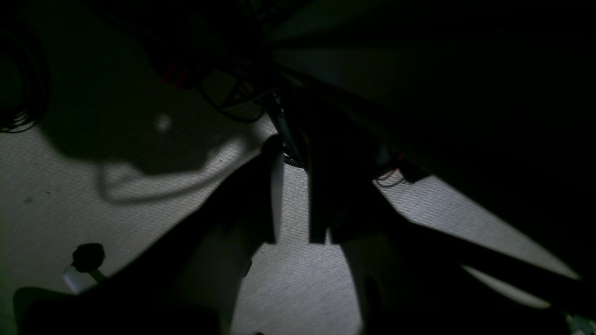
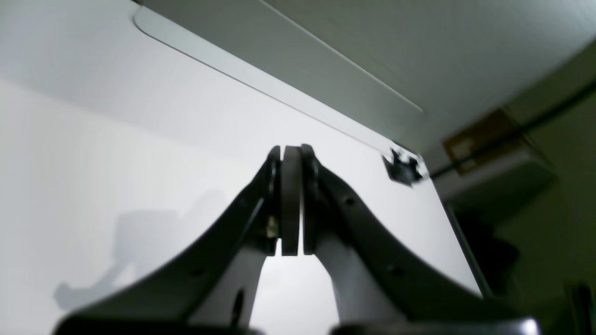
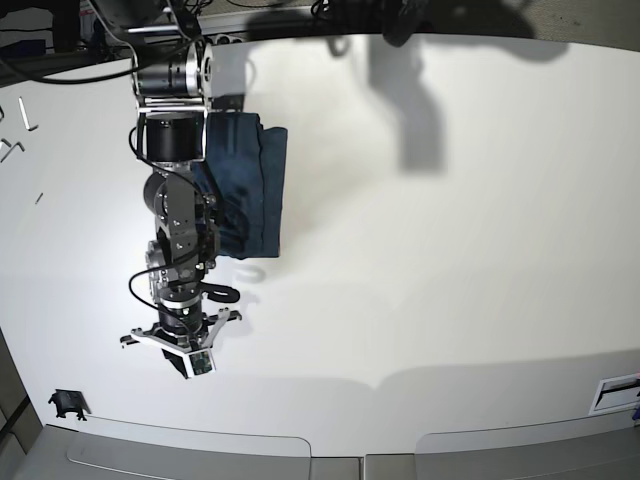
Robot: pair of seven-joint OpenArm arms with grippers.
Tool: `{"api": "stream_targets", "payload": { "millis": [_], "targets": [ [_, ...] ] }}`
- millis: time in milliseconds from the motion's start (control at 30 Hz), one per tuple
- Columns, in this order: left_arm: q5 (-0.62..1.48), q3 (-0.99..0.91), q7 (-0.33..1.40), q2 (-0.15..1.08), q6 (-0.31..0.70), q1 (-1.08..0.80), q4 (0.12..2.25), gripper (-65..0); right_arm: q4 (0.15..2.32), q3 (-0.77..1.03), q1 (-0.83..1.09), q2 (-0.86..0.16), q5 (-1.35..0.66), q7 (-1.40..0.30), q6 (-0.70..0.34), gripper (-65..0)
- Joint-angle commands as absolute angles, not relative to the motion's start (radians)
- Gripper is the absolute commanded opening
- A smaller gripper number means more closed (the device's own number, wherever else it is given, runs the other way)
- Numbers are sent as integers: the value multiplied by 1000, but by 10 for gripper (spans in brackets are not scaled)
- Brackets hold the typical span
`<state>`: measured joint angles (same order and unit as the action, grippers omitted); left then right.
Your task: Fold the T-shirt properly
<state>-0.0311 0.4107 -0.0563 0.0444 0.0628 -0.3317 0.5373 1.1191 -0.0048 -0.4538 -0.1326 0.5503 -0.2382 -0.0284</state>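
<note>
The T-shirt [image 3: 255, 185] lies folded into a narrow dark navy bundle on the white table [image 3: 450, 250], at the back left, partly hidden behind my right arm. My right gripper [image 3: 185, 355] hangs over bare table in front of the T-shirt, well apart from it; in the right wrist view it [image 2: 292, 156] is shut, pads pressed together with nothing between them. In the dark left wrist view, my left gripper [image 1: 294, 204] shows a gap between its fingers with only pale floor behind, so it is open. The cloth appears in neither wrist view.
A small black clip [image 3: 67, 403] [image 2: 402, 170] sits at the table's front left corner. Grey panels [image 3: 190, 452] line the front edge, and a label [image 3: 615, 392] sits at the right. Small metal tools [image 3: 22, 115] lie far left. Cables [image 1: 233, 100] hang near the left gripper.
</note>
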Motion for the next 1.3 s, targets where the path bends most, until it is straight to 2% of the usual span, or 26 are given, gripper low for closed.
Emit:
{"api": "stream_targets", "payload": {
  "millis": [0, 133, 267, 400, 667, 1267],
  "targets": [
    [-34, 413, -76, 36, 73, -338, 543, -569, 1137, -1, -491, -142, 554, -216, 10, -650],
    [-34, 413, -76, 36, 73, -338, 543, -569, 1137, -1, -491, -144, 561, -219, 21, -650],
    [-33, 413, -76, 36, 73, -338, 543, -569, 1137, -1, -491, -147, 640, -220, 105, -650],
    [-34, 413, -76, 36, 73, -338, 543, -569, 1137, -1, -490, -150, 656, -194, 95, -650],
    [-34, 413, -76, 36, 73, -338, 543, -569, 1137, -1, -491, -149, 652, -67, -238, -650],
    [-33, 413, -76, 36, 73, -338, 543, -569, 1137, -1, -490, -149, 651, 78, -629, -650]
  ]
}}
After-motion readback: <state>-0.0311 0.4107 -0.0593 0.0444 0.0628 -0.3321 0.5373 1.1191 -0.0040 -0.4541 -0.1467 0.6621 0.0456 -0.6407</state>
